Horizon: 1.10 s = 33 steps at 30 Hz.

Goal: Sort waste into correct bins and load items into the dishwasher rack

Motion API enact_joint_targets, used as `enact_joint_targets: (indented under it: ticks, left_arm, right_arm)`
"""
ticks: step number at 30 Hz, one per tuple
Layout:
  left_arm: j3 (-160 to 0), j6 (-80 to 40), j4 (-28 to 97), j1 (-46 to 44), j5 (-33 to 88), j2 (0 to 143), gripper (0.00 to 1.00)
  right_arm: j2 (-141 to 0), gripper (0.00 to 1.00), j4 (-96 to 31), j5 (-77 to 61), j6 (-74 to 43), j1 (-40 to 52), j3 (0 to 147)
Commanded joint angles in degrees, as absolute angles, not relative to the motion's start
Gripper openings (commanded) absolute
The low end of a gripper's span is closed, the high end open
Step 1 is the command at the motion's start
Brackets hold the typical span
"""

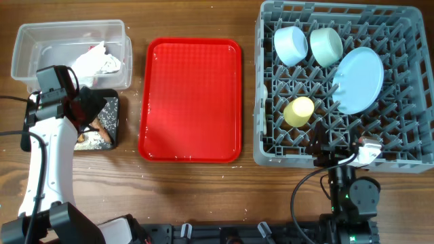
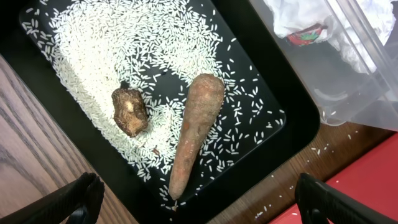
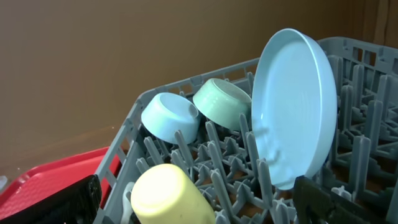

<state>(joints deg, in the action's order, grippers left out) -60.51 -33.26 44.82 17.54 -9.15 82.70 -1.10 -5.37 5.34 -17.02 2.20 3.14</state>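
Observation:
My left gripper is open and empty above the near end of the black tray. The tray holds white rice grains, a brown lump and a long brown root stick. The clear tub holds the white tissue and the red-and-white wrapper. The grey rack holds the blue bowl, the green bowl, the plate and the yellow cup. My right gripper is open at the rack's near edge, just in front of the cup. A white strip beside the cup may be the spoon.
The flat red tray lies between the bins and the rack, with a few stray rice grains on it and on the wood around it. The clear tub sits directly behind the black tray. My left arm covers part of the black tray from above.

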Motion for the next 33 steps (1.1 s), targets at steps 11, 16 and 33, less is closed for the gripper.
enact_joint_targets:
  ticks: [11,16,33]
  left_arm:
    - [-61.0,-32.5,44.8,17.8,-9.5,82.7,1.0]
    - [-60.9,-32.5,45.0,17.8,-9.2,82.3,1.0]
    - [-33.8,-11.7,16.4,1.5,3.0,29.3,1.0]
  right_arm:
    - [-0.5,1.0,0.8,3.9,-18.2,2.0,0.3]
    - [-0.5,1.0,0.8,3.9,-18.2,2.0,0.3]
    - [-0.5,1.0,0.8,3.9,-18.2,2.0,0.3]
